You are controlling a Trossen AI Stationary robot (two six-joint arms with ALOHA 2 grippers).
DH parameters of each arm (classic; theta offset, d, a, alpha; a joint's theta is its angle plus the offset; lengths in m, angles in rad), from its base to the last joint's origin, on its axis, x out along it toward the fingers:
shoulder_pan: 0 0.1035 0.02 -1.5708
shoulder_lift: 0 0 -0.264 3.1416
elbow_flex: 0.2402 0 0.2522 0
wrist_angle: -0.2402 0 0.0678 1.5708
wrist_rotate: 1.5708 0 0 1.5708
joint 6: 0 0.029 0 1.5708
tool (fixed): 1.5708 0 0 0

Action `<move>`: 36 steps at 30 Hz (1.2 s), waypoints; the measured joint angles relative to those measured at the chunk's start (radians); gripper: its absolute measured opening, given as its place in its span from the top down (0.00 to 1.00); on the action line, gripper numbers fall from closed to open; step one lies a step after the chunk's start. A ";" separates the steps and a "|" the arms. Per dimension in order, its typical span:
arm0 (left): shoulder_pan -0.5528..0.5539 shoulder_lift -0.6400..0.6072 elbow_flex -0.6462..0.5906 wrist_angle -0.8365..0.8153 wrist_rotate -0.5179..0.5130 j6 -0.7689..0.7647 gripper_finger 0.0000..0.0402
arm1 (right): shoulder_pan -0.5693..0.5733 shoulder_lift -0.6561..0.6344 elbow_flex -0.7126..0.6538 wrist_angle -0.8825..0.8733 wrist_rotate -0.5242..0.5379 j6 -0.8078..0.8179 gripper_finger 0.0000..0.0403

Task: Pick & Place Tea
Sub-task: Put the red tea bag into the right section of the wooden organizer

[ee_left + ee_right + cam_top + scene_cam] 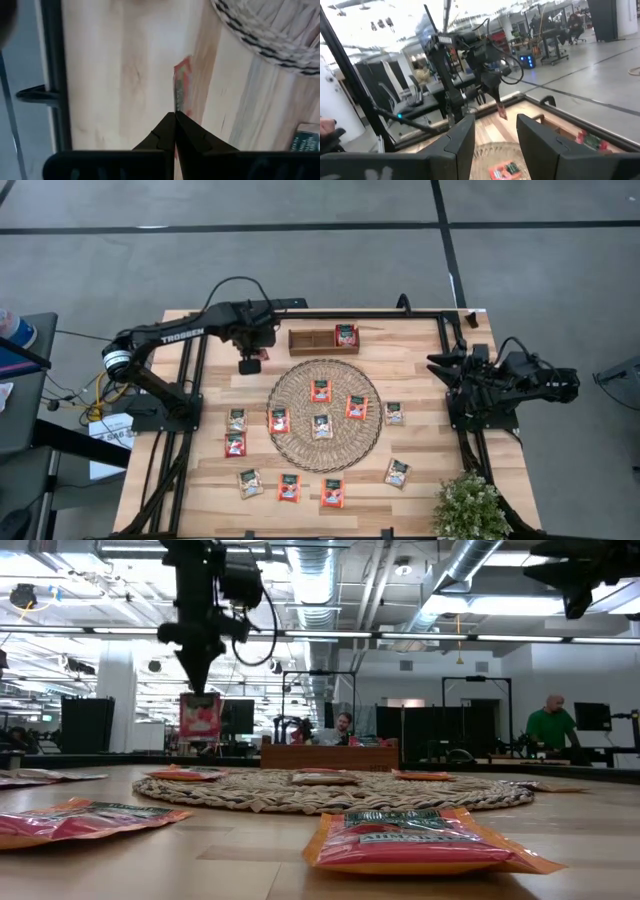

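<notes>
High: left tool (249, 365) over bench (420, 395) left of wooden tray (310, 340), low: clamped on red tea sachet (200, 717) hanging above bench, L wrist: sachet edge-on at fingertips (167, 131), right tool (495, 137) parked at bench edge, jaws apart, empty

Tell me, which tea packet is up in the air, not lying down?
The red tea sachet pinched in the left end effector. It hangs on edge above the table, left of the wooden tray; all the others lie flat.

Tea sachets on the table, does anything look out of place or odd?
One red sachet hangs in the air, pinched by the left gripper beside the wooden tray; another already lies in that tray. Otherwise the sachets lie flat; nothing looks spilled or damaged.
</notes>
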 joint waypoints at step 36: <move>-0.358 0.006 0.302 -0.094 -0.034 -0.173 1.00 | -0.179 0.988 0.208 0.596 -0.210 0.017 0.64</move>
